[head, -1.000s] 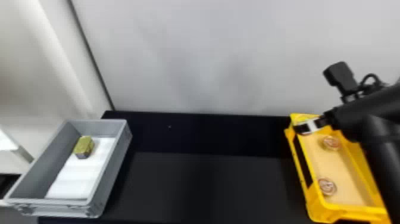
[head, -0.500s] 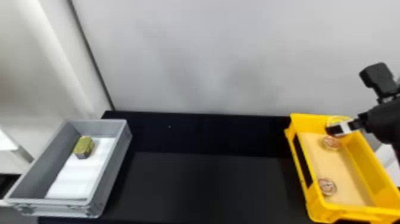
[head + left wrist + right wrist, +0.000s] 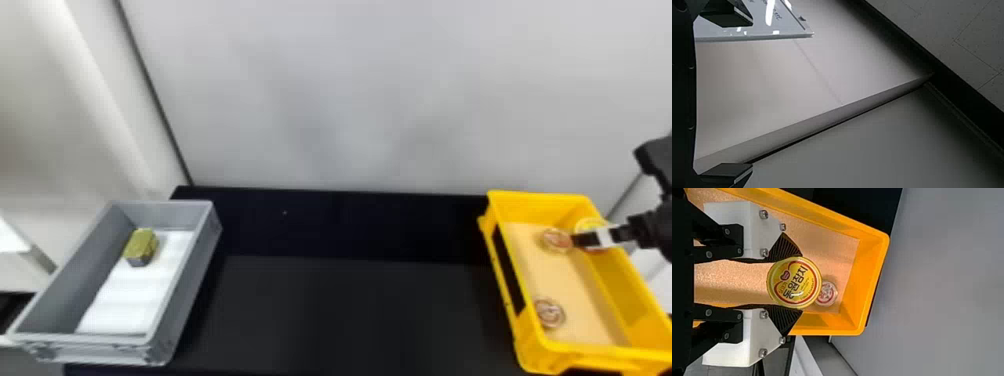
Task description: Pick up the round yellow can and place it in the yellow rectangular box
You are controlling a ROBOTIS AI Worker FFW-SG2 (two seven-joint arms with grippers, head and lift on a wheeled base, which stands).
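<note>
The picking-up looks done: the right gripper (image 3: 801, 283) has the round yellow can (image 3: 789, 280) pinched between its two fingers, one on each side of the rim, the printed lid facing the wrist camera. In the head view the can appears over the yellow rectangular box (image 3: 590, 357), toward its far end and near the side wall on the robot's right. What is left, as I judge it, is the placing itself: bring the can down onto the floor of the box, spread the fingers and lift clear. How high it hangs I cannot tell.

Two small round containers lie in the box, a far one (image 3: 556, 240) and a near one (image 3: 549, 313). The far one sits partly behind the can in the right wrist view — a straight drop there might land on its edge, so a spot slightly aside seems safer.

The left gripper (image 3: 752, 94) has its fingers wide apart with nothing between them. Across the black table (image 3: 350, 310), a greenish-gold block (image 3: 141, 245) rests in the grey box (image 3: 185, 295) — no part of this job.
</note>
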